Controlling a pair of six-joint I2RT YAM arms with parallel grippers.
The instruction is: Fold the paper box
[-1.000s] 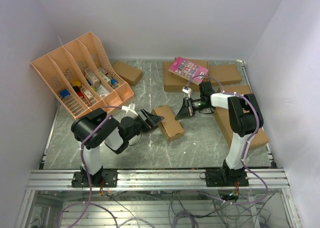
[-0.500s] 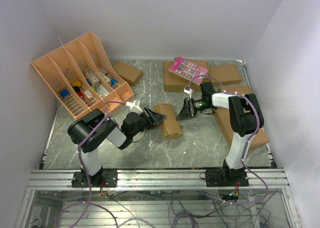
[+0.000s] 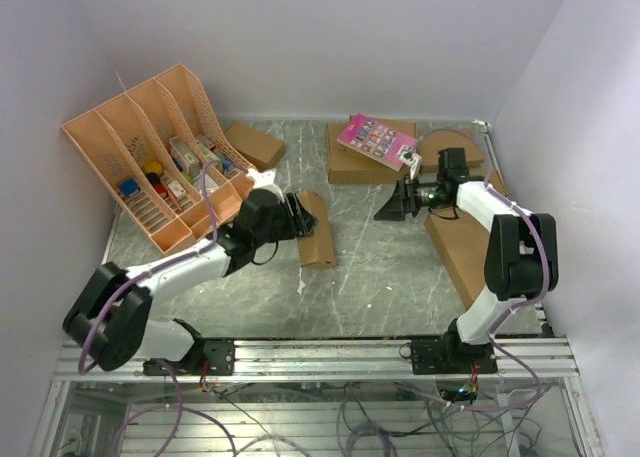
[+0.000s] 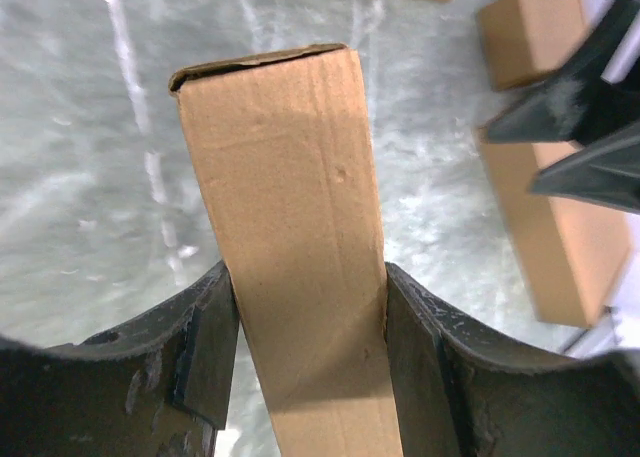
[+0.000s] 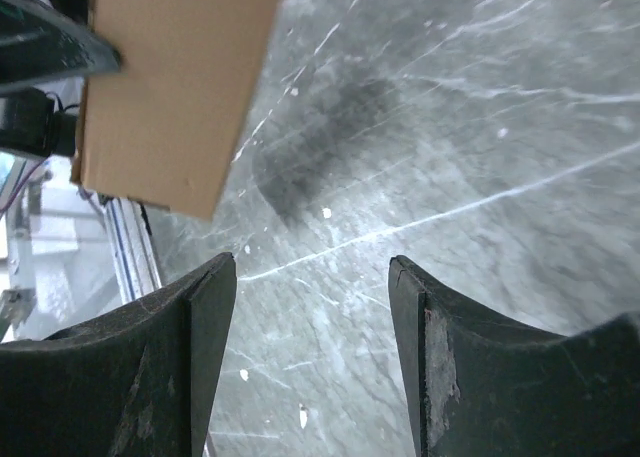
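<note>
The paper box (image 3: 318, 235) is a narrow oblong of plain brown cardboard, held lengthwise above the table's middle. My left gripper (image 3: 297, 217) is shut on its left side. In the left wrist view the box (image 4: 285, 167) runs up from between the jaws, and both fingers press its sides at my left gripper (image 4: 310, 312). My right gripper (image 3: 388, 207) hangs apart to the right of the box, open. The right wrist view shows my right gripper (image 5: 312, 277) with only marble floor between its fingers and the box's end (image 5: 170, 77) at upper left.
An orange file rack (image 3: 150, 157) with small items stands at the back left. A small brown box (image 3: 255, 145) lies beside it. A brown box with a pink card (image 3: 375, 142) and another box (image 3: 450, 147) are at the back. A large flat brown box (image 3: 465, 247) lies right.
My left arm has reached forward and its jaws have closed on the box, turning it lengthwise and shifting it left. My right gripper has opened and drawn back to the right.
</note>
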